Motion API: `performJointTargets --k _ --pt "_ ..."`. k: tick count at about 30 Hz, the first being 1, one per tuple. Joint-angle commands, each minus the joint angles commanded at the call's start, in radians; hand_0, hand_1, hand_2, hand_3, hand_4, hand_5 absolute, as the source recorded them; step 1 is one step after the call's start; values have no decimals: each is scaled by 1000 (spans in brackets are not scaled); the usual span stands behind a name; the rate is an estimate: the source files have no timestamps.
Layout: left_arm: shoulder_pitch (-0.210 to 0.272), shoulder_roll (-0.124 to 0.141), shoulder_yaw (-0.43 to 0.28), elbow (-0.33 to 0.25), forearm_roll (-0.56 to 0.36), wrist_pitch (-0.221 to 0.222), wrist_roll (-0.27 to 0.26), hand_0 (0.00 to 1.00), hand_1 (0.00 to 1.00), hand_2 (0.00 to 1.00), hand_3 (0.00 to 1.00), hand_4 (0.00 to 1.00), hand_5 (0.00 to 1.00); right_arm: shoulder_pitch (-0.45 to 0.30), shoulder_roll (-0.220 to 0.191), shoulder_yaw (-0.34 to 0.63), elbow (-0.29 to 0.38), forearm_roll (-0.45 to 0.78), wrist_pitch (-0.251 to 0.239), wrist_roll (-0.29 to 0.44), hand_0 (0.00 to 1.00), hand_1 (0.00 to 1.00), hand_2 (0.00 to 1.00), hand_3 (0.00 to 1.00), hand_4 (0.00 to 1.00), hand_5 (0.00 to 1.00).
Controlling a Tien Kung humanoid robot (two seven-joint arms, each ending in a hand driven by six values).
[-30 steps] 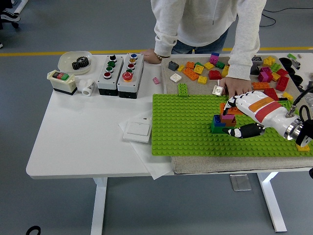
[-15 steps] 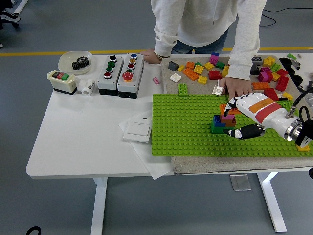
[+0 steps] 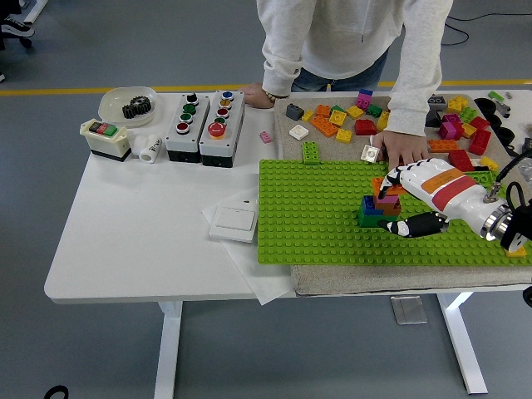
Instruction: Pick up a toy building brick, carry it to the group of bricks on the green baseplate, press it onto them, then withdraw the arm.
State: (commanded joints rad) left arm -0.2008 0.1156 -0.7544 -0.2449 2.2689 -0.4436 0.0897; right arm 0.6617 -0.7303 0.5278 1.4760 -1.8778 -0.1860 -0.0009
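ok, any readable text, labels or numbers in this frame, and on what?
None can be read for sure.
White cylinder beside the button boxes: dark print on its side, too small to read.
Two grey button boxes: coloured buttons, no legible labels.
Small switch box with red and green buttons: no readable marking.
White wall switch: blank.
Bricks and green baseplate: no print visible.

We cannot see the right hand (image 3: 416, 199) gripping anything; its fingers cover the brick stack (image 3: 378, 208) at three o'clock; the person's head is cropped.
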Motion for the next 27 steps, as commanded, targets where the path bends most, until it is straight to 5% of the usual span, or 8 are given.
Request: performJointTargets --k 27 --pt "-7 2 10 1 0 3 2 842 844 825 632 720 621 8 2 4 3 -15 9 -11 475 580 693 592 806 464"
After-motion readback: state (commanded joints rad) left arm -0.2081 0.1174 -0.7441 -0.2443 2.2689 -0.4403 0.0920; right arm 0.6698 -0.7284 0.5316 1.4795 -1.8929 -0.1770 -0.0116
